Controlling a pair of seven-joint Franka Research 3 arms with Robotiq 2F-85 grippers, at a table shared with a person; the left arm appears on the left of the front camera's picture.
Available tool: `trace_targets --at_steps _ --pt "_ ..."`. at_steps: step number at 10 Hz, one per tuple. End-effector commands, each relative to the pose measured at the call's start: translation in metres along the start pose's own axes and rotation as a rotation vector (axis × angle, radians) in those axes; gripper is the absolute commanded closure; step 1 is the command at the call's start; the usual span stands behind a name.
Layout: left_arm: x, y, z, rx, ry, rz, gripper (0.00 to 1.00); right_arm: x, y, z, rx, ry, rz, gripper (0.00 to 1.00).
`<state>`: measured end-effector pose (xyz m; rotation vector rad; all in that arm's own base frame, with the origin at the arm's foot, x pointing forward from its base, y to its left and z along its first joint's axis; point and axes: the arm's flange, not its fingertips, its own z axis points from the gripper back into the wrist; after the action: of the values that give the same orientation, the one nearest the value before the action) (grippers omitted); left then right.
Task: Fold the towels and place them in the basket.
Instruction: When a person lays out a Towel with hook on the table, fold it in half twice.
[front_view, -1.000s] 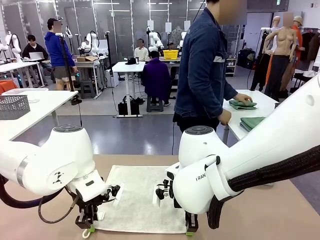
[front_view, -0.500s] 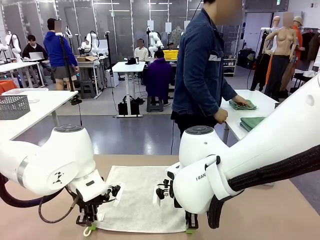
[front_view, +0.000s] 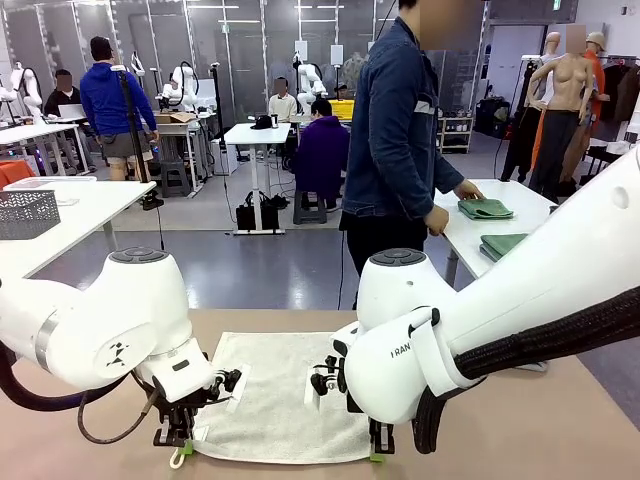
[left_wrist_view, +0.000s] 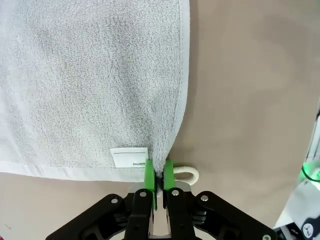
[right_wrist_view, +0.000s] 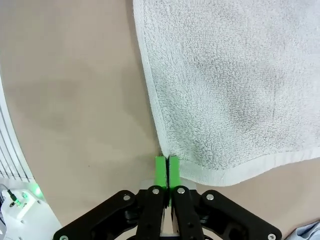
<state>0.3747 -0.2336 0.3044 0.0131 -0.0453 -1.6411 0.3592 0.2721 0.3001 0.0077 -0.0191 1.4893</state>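
Note:
A cream-white towel (front_view: 280, 395) lies spread flat on the tan table between my two arms. My left gripper (front_view: 180, 452) is shut on the towel's near left corner. In the left wrist view the green pads (left_wrist_view: 149, 172) pinch the towel (left_wrist_view: 90, 75) at its hem, beside a white label (left_wrist_view: 129, 157) and a corner loop (left_wrist_view: 186, 173). My right gripper (front_view: 376, 452) is shut on the near right corner; its gripper (right_wrist_view: 167, 167) nips the edge of the towel (right_wrist_view: 225, 75). A dark grey mesh basket (front_view: 27, 212) stands on a white side table at far left.
A person in a dark denim jacket (front_view: 395, 130) stands beyond the table, turned to a white table (front_view: 520, 215) at the right, one hand on a folded green cloth (front_view: 485, 209). Another folded green cloth (front_view: 505, 245) lies nearer. Bare tan tabletop (front_view: 560, 420) flanks the towel.
Both grippers have closed on the towel's near corners. The person has shifted a little to the left at the side table.

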Motion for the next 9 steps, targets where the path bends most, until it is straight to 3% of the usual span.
trace_targets --at_steps 1,8,9 --pt "0.0038 0.0061 -0.0005 -0.001 0.031 0.002 1.0 0.0032 -0.0027 0.0012 0.011 0.003 -0.004 1.0" --pt "0.0008 0.0014 0.0015 0.003 -0.002 0.0 1.0 0.0017 -0.0015 0.0026 -0.001 -0.001 0.001 1.0" --pt "0.0011 0.002 0.0021 0.005 -0.003 0.001 0.93 0.0018 -0.0017 0.0032 0.0 0.001 -0.002 0.98"
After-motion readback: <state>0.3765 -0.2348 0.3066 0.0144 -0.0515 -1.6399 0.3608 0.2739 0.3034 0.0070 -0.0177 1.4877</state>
